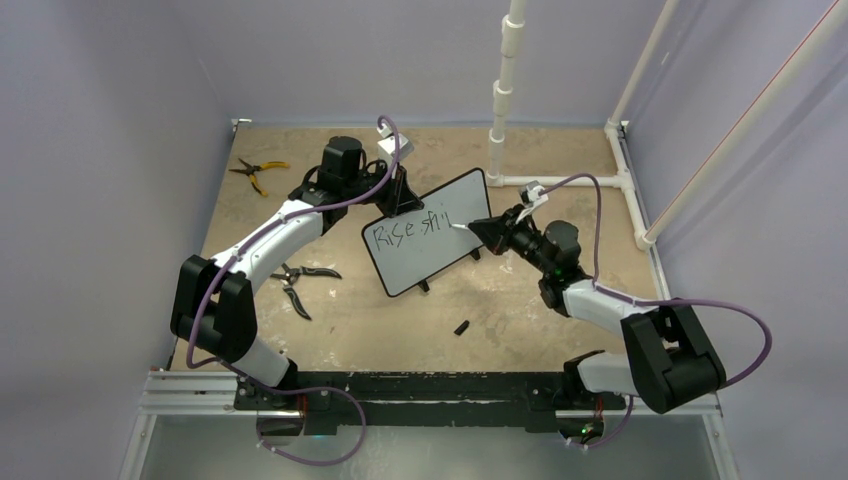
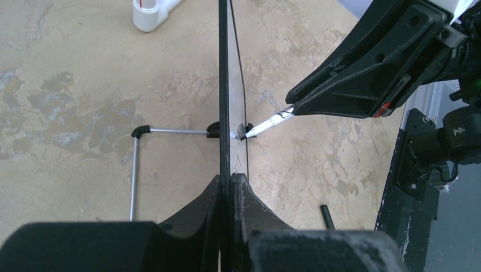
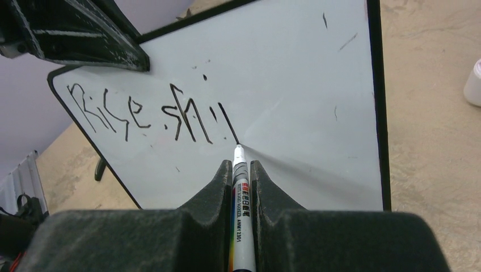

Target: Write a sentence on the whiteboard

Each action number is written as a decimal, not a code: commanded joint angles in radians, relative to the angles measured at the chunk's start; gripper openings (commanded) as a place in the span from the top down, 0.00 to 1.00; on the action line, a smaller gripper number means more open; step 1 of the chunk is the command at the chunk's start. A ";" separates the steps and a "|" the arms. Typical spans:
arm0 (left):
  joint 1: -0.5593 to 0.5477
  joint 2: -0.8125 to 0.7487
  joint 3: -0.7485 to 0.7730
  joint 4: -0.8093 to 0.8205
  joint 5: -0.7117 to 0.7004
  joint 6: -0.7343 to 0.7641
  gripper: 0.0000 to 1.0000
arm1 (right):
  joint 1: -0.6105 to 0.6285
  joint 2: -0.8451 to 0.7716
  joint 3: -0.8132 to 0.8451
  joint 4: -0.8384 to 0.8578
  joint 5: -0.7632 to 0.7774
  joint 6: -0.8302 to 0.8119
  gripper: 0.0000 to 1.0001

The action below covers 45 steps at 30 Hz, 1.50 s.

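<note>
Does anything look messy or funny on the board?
Yes. The whiteboard stands crooked on the table, pinched at its edge by the left gripper. Its blank part has stray black marks away from the sentence. A small black piece, perhaps a marker cap, lies loose nearby.

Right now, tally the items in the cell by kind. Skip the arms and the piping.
Whiteboard: 1
Marker: 1
Pliers: 2, yellow-handled pair and black-handled pair
Small black cap-like piece: 1
Total: 5
</note>
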<state>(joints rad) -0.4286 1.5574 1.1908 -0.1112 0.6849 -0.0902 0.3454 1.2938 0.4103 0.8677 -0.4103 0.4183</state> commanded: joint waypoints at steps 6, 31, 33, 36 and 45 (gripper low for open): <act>-0.007 -0.026 -0.014 0.016 0.033 0.021 1.00 | -0.005 -0.003 0.090 0.054 0.001 -0.005 1.00; -0.007 -0.026 -0.016 0.016 0.031 0.021 1.00 | -0.007 -0.034 0.016 -0.007 0.093 0.002 1.00; -0.007 -0.026 -0.014 0.017 0.031 0.020 1.00 | -0.006 -0.039 -0.003 -0.011 0.093 0.006 1.00; -0.007 -0.028 -0.014 0.016 0.031 0.021 1.00 | -0.007 -0.048 -0.030 -0.009 0.094 0.015 1.00; -0.007 -0.028 -0.016 0.016 0.031 0.021 1.00 | -0.007 -0.113 -0.010 -0.015 0.096 0.032 1.00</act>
<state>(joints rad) -0.4282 1.5570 1.1862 -0.1017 0.6849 -0.0925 0.3447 1.2377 0.3725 0.8234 -0.3305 0.4351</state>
